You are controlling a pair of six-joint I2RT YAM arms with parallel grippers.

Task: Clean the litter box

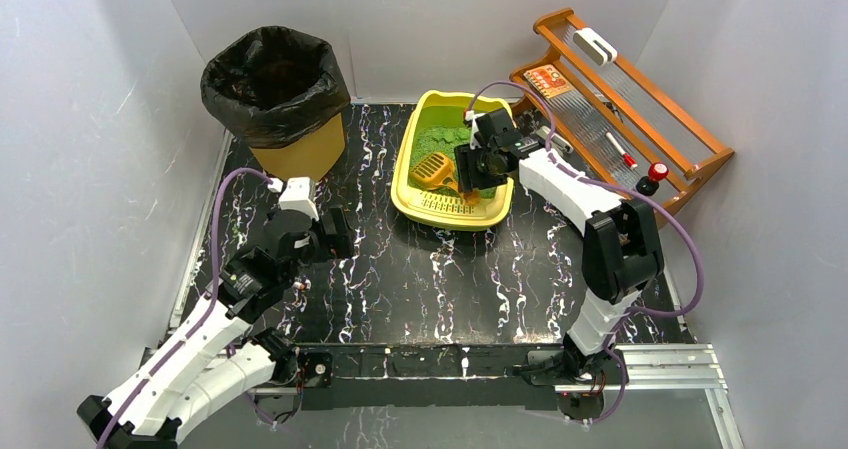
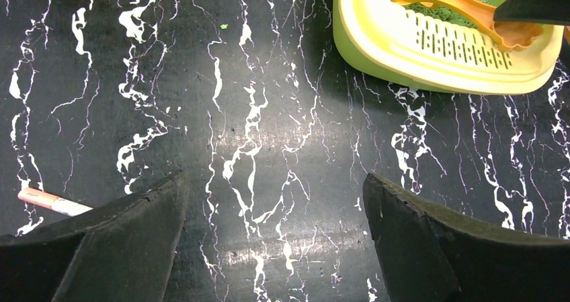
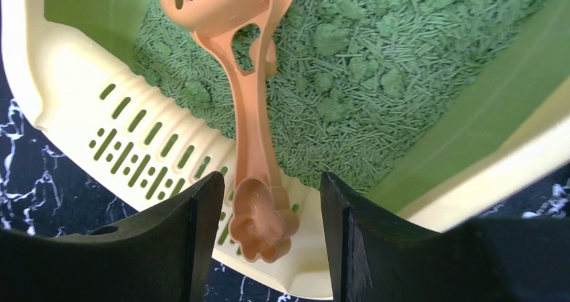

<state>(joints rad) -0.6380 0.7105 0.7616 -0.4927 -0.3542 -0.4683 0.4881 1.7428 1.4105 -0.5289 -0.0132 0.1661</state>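
The yellow litter box [image 1: 415, 194] sits at the table's back middle, with green litter [image 1: 440, 139] and a slotted grate [image 3: 138, 155] at its near end. An orange slotted scoop [image 1: 432, 171] lies in it, its handle [image 3: 252, 147] resting over the grate. My right gripper [image 3: 272, 211] is open, its jaws either side of the handle's paw-shaped end [image 3: 262, 228], not closed on it. The box [image 2: 376, 53] and the scoop handle [image 2: 470, 13] show at the left wrist view's top right. My left gripper [image 2: 275, 201] is open and empty above the dark table, left of the box.
A yellow bin with a black bag [image 1: 280, 94] stands at the back left. A wooden rack [image 1: 625, 99] with small items leans at the back right. A thin pink stick [image 2: 50, 202] lies on the table by my left finger. White walls surround the table.
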